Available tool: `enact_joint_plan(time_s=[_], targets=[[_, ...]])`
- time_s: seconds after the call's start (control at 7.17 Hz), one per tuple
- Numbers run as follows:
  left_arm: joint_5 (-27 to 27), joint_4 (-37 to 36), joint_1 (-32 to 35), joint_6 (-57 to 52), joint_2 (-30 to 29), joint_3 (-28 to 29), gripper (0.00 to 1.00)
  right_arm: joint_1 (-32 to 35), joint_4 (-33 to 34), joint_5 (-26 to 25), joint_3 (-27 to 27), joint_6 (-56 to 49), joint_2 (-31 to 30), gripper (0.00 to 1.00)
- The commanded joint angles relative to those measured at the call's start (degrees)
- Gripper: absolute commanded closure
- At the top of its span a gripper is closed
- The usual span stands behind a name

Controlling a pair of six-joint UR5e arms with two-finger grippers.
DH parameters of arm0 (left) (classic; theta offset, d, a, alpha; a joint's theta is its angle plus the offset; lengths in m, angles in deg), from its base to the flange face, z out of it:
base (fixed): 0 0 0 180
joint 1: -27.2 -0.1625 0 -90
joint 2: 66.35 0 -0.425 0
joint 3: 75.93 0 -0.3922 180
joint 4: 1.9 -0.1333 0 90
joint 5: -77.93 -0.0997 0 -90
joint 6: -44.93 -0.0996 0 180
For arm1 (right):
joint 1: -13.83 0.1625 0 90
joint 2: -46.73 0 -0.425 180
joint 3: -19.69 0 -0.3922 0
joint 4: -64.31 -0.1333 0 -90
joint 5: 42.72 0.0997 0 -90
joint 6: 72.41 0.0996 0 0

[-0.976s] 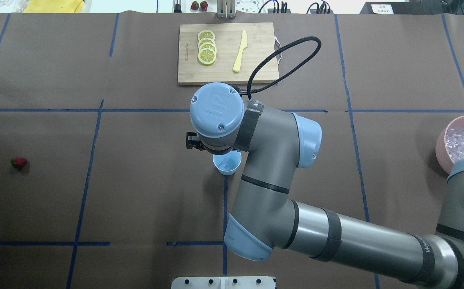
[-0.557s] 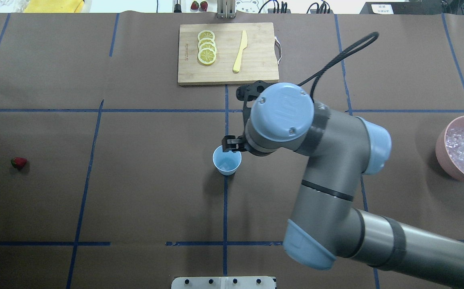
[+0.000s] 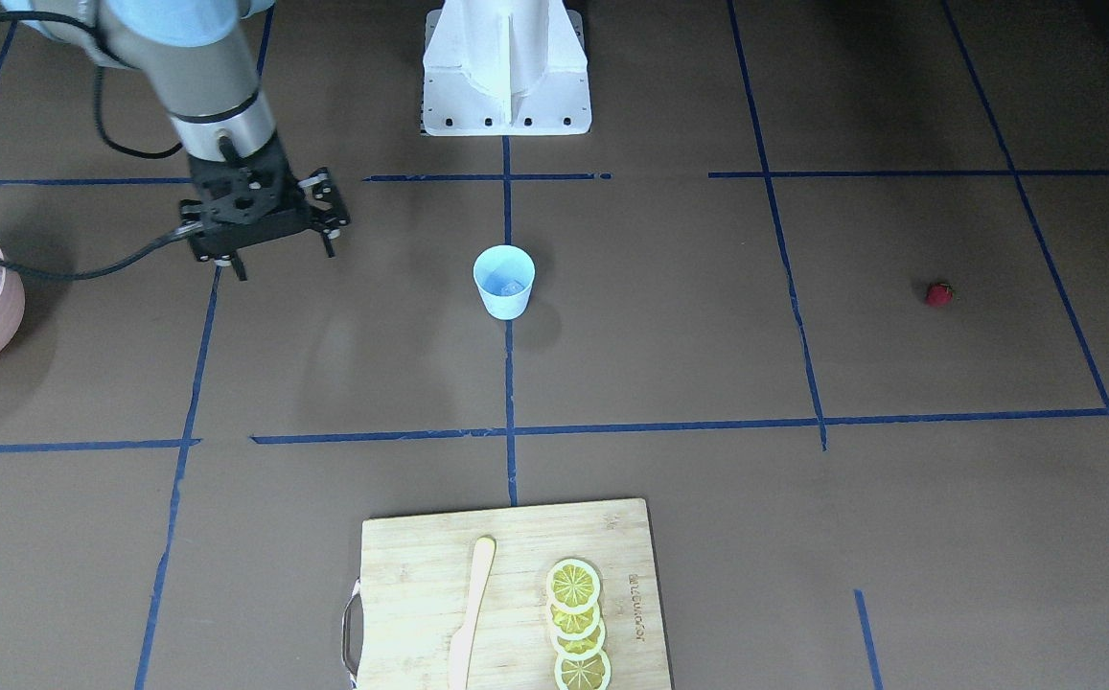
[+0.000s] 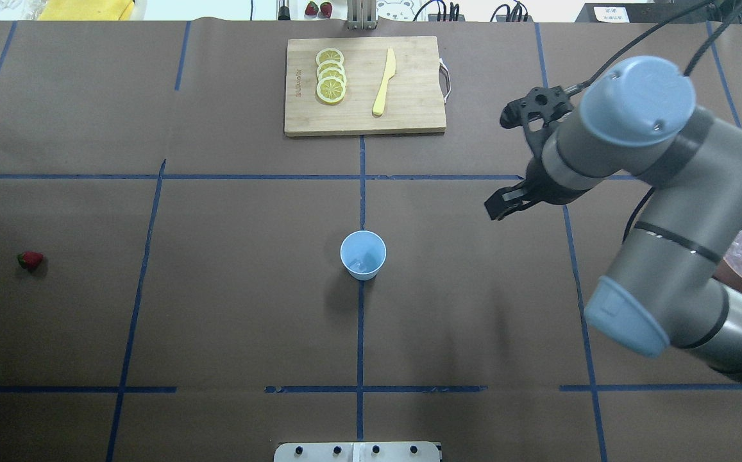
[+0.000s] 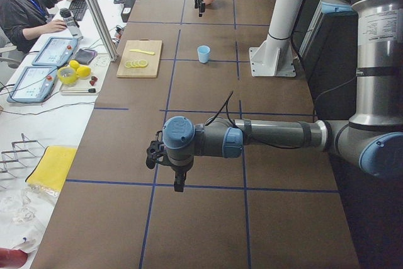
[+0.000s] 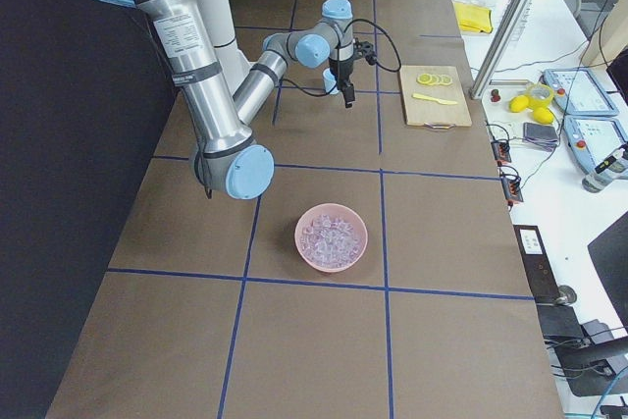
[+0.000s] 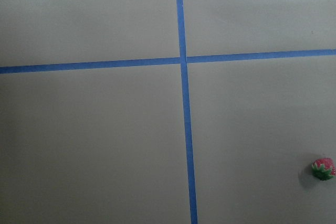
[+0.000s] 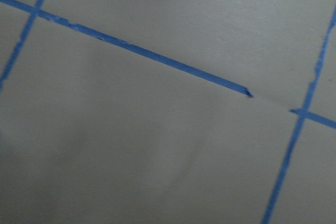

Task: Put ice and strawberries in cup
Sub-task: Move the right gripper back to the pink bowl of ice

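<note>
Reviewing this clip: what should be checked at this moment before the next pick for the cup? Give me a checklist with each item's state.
1. The cup is upright, mouth unobstructed: ok.
2. The ice is in the cup: ok, a cube shows at the bottom.
3. The right gripper is open, empty and clear of the cup: ok.
4. The strawberry is in the cup: not ok, it lies on the table at the robot's left.
5. The strawberry shows in the left wrist view: ok.
6. The left gripper is open: cannot tell.

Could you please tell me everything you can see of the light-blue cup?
The cup is small, plain light blue and handleless, narrowing toward its base; it looks like plastic. It stands upright, mouth open, on a blue tape line mid-table. Clear ice lies at its bottom. Only the table touches it outside.
</note>
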Motion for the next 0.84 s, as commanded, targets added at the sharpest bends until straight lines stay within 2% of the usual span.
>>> enact_joint_plan(time_s=[0.0,0.28,0.56,0.7], targets=[[0.00,0.01,0.07,0.00,0.00,0.00,0.00,10.67,-3.11,8.72,-2.18,-15.23,-10.27,0.01],[0.00,0.01,0.07,0.00,0.00,0.00,0.00,19.46,-14.85,13.58,-1.05,-26.74,-25.10,0.01],[0.00,0.01,0.07,0.00,0.00,0.00,0.00,27.29,-17.11,19.64,2.89,-40.08,-29.91,0.01],[0.00,0.01,-0.02,0.00,0.00,0.00,0.00,30.29,-17.11,20.27,5.87,-49.30,-31.06,0.01]])
